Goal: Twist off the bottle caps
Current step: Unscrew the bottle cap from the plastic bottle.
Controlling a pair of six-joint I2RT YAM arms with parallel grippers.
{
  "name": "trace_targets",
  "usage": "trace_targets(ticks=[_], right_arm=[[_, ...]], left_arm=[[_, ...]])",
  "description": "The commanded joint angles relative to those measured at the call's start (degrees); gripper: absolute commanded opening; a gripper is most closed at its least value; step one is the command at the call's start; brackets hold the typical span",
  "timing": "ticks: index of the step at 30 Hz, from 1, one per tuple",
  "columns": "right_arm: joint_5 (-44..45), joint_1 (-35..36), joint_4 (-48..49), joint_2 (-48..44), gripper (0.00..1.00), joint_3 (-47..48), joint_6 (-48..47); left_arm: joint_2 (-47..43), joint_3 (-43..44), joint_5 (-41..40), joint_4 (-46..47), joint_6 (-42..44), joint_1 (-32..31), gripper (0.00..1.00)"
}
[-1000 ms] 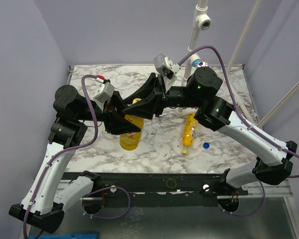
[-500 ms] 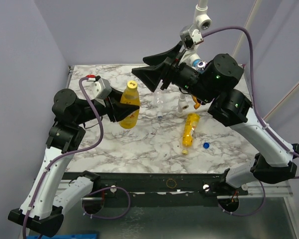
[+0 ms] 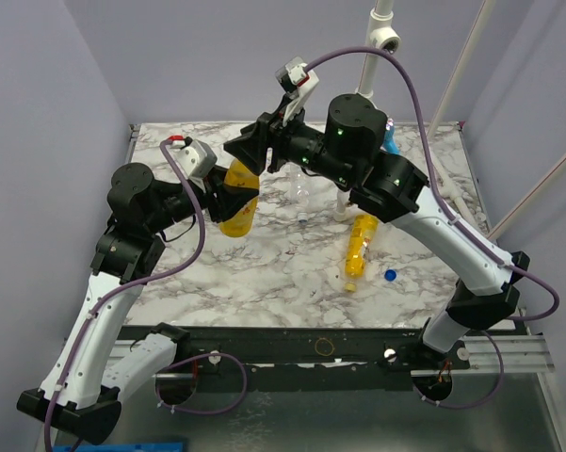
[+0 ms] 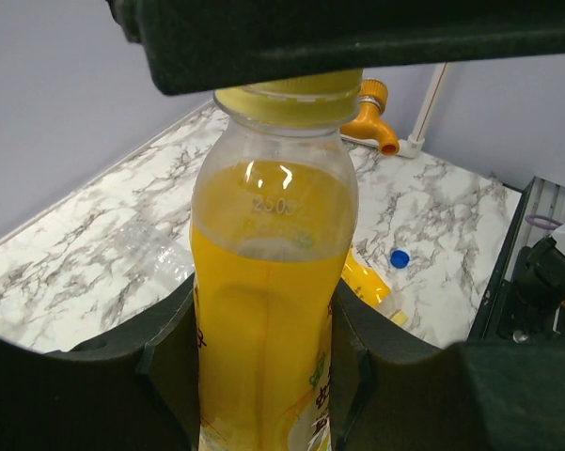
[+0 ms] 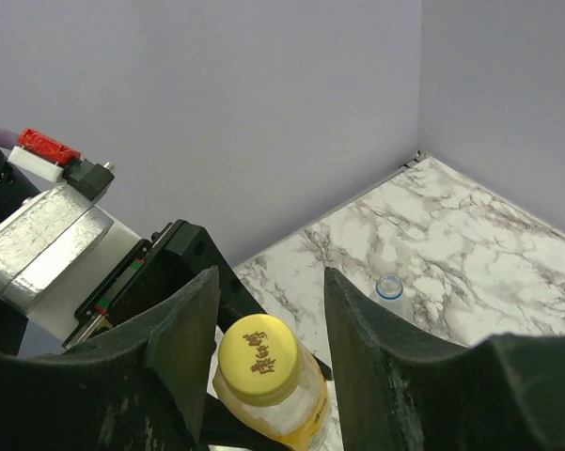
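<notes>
Half a second ago the right claw was lifted high and drawn back toward the far side of the tabletop. Now it has come back down and forward, and its fingers stand spread on either side of the yellow cap, with a gap showing on the cap's right side in the right wrist view. A second ago both claws were bunched nearer the middle of the tabletop. The left claw has since carried the yellow-filled bottle back toward the far side. It still pinches that bottle around its body, one finger pressed on each flank, and holds it roughly upright, clear of the tabletop on the left side. The yellow cap is still on the bottle's neck. In the left wrist view one right finger crosses in front of the cap's upper edge, so I cannot tell whether it touches. The other things have not moved. An uncapped clear bottle lies on its side near the middle, a second yellow bottle lies on its side toward the right, and a loose blue cap rests just beside it, nearer the front edge.
</notes>
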Motion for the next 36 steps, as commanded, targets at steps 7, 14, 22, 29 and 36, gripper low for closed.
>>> trace_targets(ticks=[7,14,22,29,36], right_arm=[[-3.3,0.0,1.4,0.2,0.48,-0.6,1.5],[-4.5,0.0,2.1,0.9,0.38,-1.1,1.5],[-4.8,0.0,3.4,0.8,0.37,-2.4,1.3],[-4.7,0.0,5.4,0.3,0.40,-3.9,1.4],[-4.3,0.1,7.9,-1.6,0.04,-5.6,0.8]], left_arm=[[-0.3,1.6,-2.3,-0.3,0.1,0.0,0.00],[-0.4,1.6,-2.3,-0.3,-0.9,0.0,0.00],[-0.5,2.0,-2.2,-0.3,-1.6,0.0,0.00],[-0.6,2.1,-2.2,-0.2,-1.8,0.0,0.00],[-0.8,1.7,-1.5,-0.2,-2.1,0.0,0.00]])
